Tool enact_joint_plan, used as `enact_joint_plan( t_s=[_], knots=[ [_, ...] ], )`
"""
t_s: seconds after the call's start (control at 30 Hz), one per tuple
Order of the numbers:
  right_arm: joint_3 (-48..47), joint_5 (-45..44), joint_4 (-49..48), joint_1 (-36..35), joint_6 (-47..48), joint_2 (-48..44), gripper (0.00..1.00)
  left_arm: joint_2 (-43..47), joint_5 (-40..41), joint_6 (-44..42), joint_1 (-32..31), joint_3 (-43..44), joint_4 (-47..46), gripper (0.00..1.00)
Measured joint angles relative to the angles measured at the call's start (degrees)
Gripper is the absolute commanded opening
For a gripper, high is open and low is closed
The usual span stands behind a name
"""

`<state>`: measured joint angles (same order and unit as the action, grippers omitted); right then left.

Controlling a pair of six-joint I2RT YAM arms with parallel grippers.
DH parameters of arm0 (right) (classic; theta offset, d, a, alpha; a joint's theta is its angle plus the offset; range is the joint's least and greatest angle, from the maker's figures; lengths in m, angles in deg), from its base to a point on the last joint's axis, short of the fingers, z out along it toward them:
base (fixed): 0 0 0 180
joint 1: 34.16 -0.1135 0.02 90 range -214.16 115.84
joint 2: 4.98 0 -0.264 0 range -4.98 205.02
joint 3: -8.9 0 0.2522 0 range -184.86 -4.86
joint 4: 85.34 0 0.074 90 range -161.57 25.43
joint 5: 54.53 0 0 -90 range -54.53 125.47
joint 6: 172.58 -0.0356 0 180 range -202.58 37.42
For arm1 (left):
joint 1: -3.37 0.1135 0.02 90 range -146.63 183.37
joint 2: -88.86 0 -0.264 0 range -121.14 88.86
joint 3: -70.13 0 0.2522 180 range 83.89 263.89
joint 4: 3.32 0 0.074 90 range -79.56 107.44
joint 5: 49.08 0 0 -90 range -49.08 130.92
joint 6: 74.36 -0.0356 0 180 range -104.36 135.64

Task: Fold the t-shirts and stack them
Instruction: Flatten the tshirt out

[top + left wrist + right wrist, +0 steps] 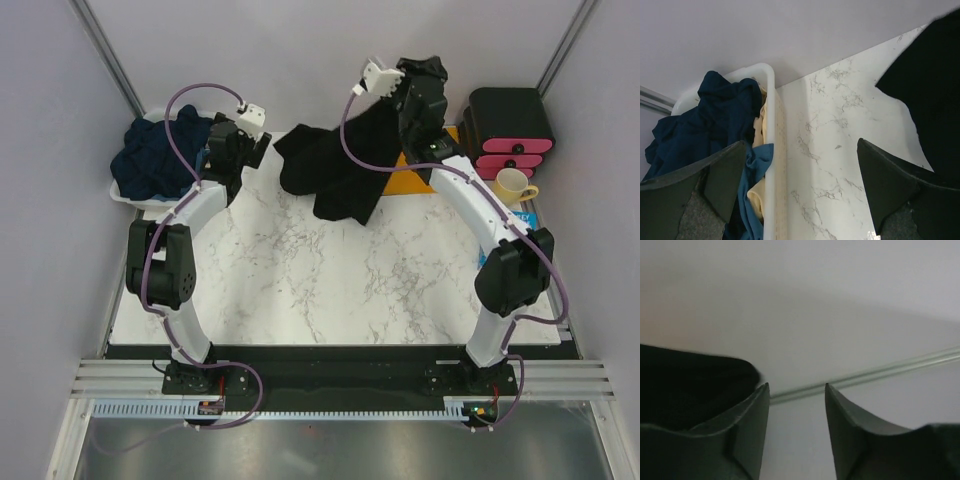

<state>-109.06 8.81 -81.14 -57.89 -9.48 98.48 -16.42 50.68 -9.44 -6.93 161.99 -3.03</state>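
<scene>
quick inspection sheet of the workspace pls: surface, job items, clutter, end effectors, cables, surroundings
surface: white marble-pattern table
job's things: black t-shirt crumpled at the far middle, part of it draped up against the right arm's tip; navy t-shirts heaped in a white basket at far left
clutter: orange sheet, cream mug, black drawer unit with pink drawers, all far right
grippers: left end effector open over the basket rim and table; right end effector open, nothing between its fingers, black cloth beside one
cables: purple cable looped along each arm
surroundings: pale walls, metal frame posts
</scene>
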Motion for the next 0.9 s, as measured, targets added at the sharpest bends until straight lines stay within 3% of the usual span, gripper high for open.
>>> enact_joint_plan(
  t_s=[0.2,0.43,0.63,0.8,0.9],
  knots=[
    [9.16,-9.27,4.48,4.85,-1.01,7.41,0.79,0.00,0.61,-0.79,0.00,-0.04,-0.20,1.00],
    [3.39,-14.21,8.61,4.37,-3.15,9.62,0.75,0.87,0.66,-1.86,0.00,-3.04,-0.31,1.00],
    [-5.53,-0.70,29.38,2.62,-11.93,5.73,0.76,1.25,0.57,-2.10,0.00,-4.22,-0.26,1.00],
    [5.92,13.22,43.74,-4.44,-13.40,-3.56,0.74,1.25,0.35,-2.49,0.00,-4.31,0.35,1.00],
    [10.95,19.04,49.22,-7.93,-13.86,-3.78,0.72,1.25,0.20,-2.71,0.00,-4.31,1.11,1.00]
  ],
)
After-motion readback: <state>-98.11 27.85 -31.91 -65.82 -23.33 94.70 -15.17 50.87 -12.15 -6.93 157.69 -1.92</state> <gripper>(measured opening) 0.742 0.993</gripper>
